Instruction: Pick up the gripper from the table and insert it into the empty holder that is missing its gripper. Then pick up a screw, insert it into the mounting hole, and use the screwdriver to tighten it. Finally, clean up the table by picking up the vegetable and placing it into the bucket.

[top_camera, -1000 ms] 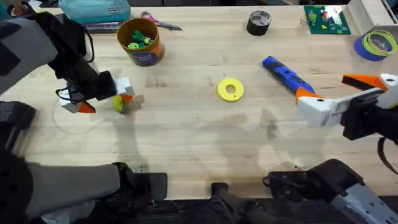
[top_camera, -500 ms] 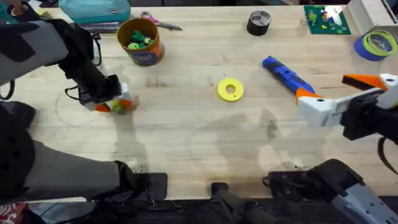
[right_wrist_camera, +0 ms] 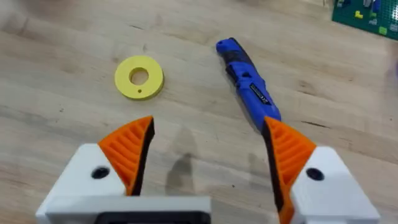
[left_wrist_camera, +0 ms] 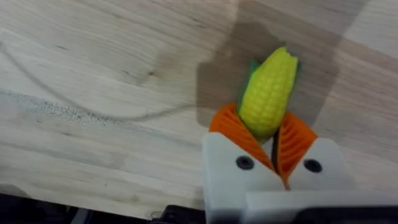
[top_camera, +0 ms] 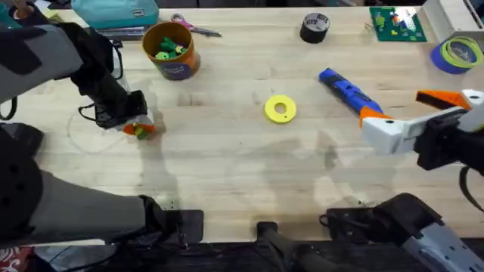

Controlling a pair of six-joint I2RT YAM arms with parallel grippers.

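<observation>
Since the earlier overhead frames we see the left gripper [top_camera: 141, 128] has drawn in from a spread stance around the vegetable [top_camera: 139, 130] to a tight pinch on it, and the arm has shifted a little toward the table's front and right; the right arm looks unchanged. On the left wrist view we find the two orange ribbed pads [left_wrist_camera: 231, 132] closed narrowly on the lower end of the vegetable [left_wrist_camera: 268, 93], a small yellow corn cob with green leaf showing behind it, its tip pointing away from the fingers over the table [left_wrist_camera: 93, 93]. We cannot tell whether it is lifted or resting on the wood. From overhead the vegetable sits at the left of the table [top_camera: 227, 159], near the bucket [top_camera: 171, 50] but apart from it; the bucket stands farther back and holds green toy pieces. Our right gripper [top_camera: 416, 113] hangs at the right side with its fingers spread wide and nothing between them, which the right wrist view confirms [right_wrist_camera: 208, 149]. Beyond those fingers lies the blue screwdriver [right_wrist_camera: 247, 83], diagonal on the wood, and the yellow ring [right_wrist_camera: 138, 77] well to one side of it. Overhead, the screwdriver [top_camera: 346, 92] ends just beside the right gripper's near orange pad, and the yellow ring [top_camera: 280, 108] lies near the table's middle
</observation>
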